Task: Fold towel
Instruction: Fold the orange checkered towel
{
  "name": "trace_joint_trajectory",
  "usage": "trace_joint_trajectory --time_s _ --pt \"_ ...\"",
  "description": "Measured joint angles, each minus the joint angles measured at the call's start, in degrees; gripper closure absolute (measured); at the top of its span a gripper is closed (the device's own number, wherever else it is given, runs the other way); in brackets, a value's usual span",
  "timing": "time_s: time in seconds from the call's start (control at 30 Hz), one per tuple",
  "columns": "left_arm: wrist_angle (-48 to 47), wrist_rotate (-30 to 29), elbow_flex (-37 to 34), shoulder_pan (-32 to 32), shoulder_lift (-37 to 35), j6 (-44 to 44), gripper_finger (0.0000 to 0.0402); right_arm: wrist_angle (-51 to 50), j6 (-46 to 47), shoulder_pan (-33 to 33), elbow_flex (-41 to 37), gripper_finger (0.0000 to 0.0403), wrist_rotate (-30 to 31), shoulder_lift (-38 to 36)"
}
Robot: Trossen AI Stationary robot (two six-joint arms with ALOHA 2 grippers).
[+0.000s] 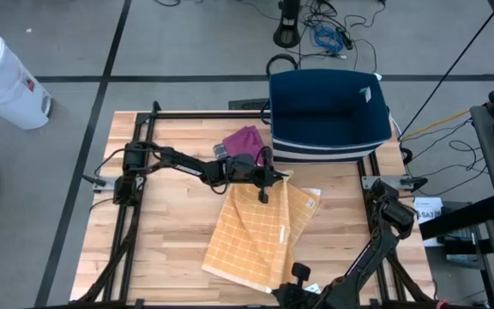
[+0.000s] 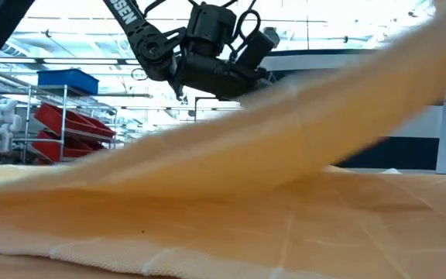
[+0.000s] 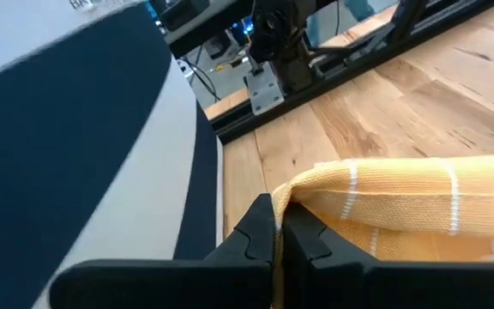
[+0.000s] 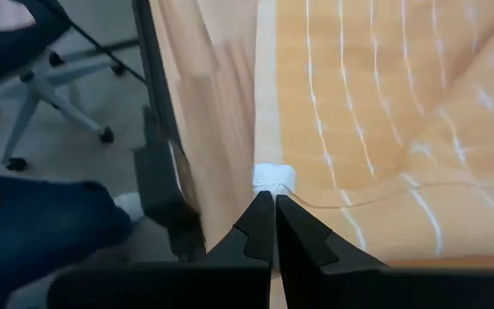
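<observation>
An orange towel (image 1: 260, 227) with white grid lines lies slantwise on the wooden table (image 1: 170, 232), partly doubled over. My left gripper (image 1: 271, 182) reaches in level from the table's left and is shut on the towel's far end. My right gripper (image 1: 288, 280) is at the table's near edge, shut on the towel's near corner. In the low view the towel (image 2: 231, 225) covers the table and one raised part (image 2: 300, 124) slants up across the picture, below my left arm (image 2: 207, 62). My left gripper pinches a rounded fold (image 3: 303, 190) at the towel's far end between its two fingers, coming in about level from the table's left. That end is lifted off the wood; the cloth falls away from the fingers to the table. My right gripper pinches the towel's near corner at a small white tag (image 4: 273, 178) between its two fingertips, slanting down from the near right. The corner is held up by the table's edge; the cloth beyond the fingers stretches in a raised band toward my left gripper.
A dark blue fabric bin (image 1: 328, 112) stands at the table's far right, with a magenta cloth (image 1: 243, 139) beside it. Black frame rails (image 1: 135, 189) run along the table's left and right sides. A white bucket (image 1: 3, 77) stands on the floor at far left.
</observation>
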Motion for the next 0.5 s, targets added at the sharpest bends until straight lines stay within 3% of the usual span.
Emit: trace_joint_trajectory --time_s 0.23,0.5 --pt "0.19 0.00 0.00 0.25 -0.01 0.06 0.0397 -1.41 3.37 -0.09 0.00 0.0403 -4.01 2.79" --pt "0.60 -0.02 0.02 0.25 1.03 0.19 0.0366 -3.66 7.52 -0.17 0.00 0.0403 -3.41 2.94"
